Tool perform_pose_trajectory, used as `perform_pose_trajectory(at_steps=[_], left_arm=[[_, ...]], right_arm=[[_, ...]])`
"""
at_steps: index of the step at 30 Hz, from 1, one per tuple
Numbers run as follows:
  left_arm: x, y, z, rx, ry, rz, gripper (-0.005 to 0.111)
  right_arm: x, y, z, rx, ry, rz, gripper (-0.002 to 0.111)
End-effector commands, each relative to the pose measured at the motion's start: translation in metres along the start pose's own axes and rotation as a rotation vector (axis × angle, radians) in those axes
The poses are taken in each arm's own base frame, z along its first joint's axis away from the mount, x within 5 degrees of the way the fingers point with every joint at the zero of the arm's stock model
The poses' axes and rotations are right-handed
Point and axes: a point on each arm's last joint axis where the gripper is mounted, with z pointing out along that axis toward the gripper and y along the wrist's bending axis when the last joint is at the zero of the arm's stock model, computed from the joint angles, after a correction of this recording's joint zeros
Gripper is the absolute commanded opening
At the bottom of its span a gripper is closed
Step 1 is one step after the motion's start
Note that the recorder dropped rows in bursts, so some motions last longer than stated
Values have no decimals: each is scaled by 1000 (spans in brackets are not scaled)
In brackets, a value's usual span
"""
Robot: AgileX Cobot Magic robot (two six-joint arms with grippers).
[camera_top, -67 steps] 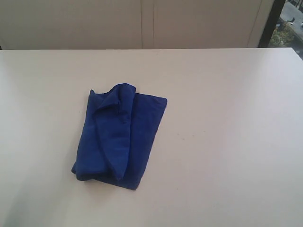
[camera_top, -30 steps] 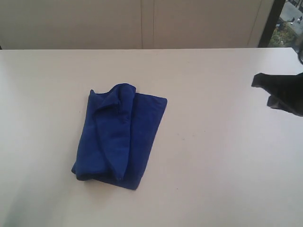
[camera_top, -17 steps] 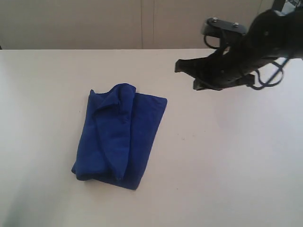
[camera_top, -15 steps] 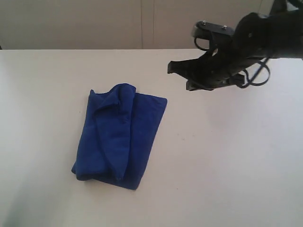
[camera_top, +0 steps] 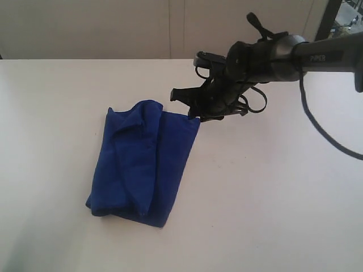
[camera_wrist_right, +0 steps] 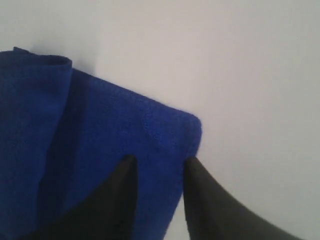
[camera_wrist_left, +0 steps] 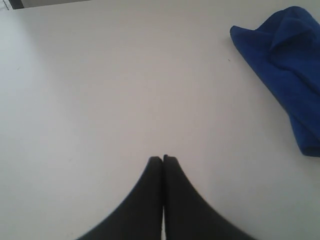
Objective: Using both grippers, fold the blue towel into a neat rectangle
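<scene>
Blue towel (camera_top: 142, 164) lies loosely folded on the white table (camera_top: 272, 187); I see my right gripper (camera_wrist_right: 160, 160) parted over its corner, left gripper (camera_wrist_left: 163, 159) closed, well apart.

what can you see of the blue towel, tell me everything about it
The blue towel is deep royal blue, soft-looking terry cloth, loosely folded into a rough rectangle with a rumpled flap lying along its top. It rests on the pale table, left of centre. The open right claw is at its far right corner; whether it touches cannot be told.
</scene>
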Motion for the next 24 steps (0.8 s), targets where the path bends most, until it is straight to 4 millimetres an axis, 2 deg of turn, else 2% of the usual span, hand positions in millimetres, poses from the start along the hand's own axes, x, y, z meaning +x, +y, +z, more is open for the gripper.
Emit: perform_pose_trajectory(at_steps=[1,12,19,21,22,24], left_arm=[[1,0,0,-4,0,-9,0],[1,0,0,-4,0,-9,0],[1,0,0,-4,0,-9,0],[1,0,0,-4,0,-9,0],[1,0,0,-4,0,-9,0],[1,0,0,-4,0,-9,0]], right_arm=[[-1,-1,9,5,5,-19,33],[-2,-7,23,20,-48,-35,33],[5,-12,36,29,-16,-21,32],[4,-11,34,27,-20,-20,23],[2,-10,31,24,-26,-21,12],[1,-8,28,21,-33,-22,2]])
